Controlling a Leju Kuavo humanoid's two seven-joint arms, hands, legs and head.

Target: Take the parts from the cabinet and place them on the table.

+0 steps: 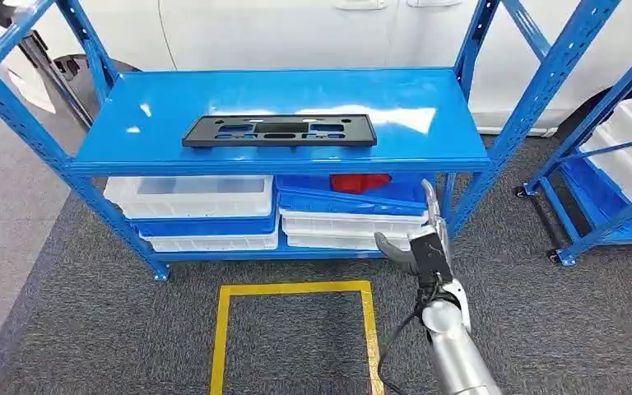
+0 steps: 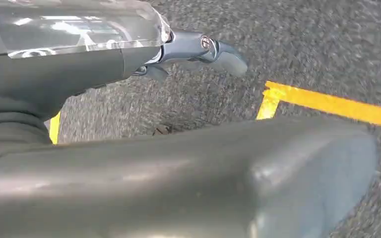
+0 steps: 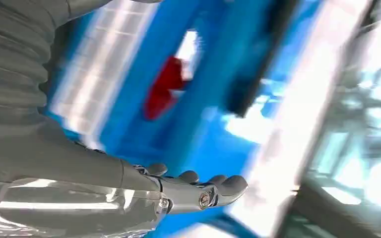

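Note:
A flat black part [image 1: 280,130] with several cut-outs lies on the top shelf of the blue rack [image 1: 173,156]. A red part [image 1: 360,182] sits in a blue bin [image 1: 354,200] on the lower shelf; the right wrist view shows this red part [image 3: 167,87] blurred. My right hand [image 1: 420,243] is raised in front of the rack's lower right bins, fingers spread and empty, apart from both parts. The right hand's fingers [image 3: 198,191] hold nothing. My left hand [image 2: 198,49] hangs over the grey carpet with fingers extended, holding nothing.
White bins [image 1: 189,196] and blue bins are stacked on the lower shelf. A yellow tape square [image 1: 296,290] marks the carpet in front of the rack. A second blue rack [image 1: 617,164] with bins stands at the right. A white car body [image 1: 296,33] is behind.

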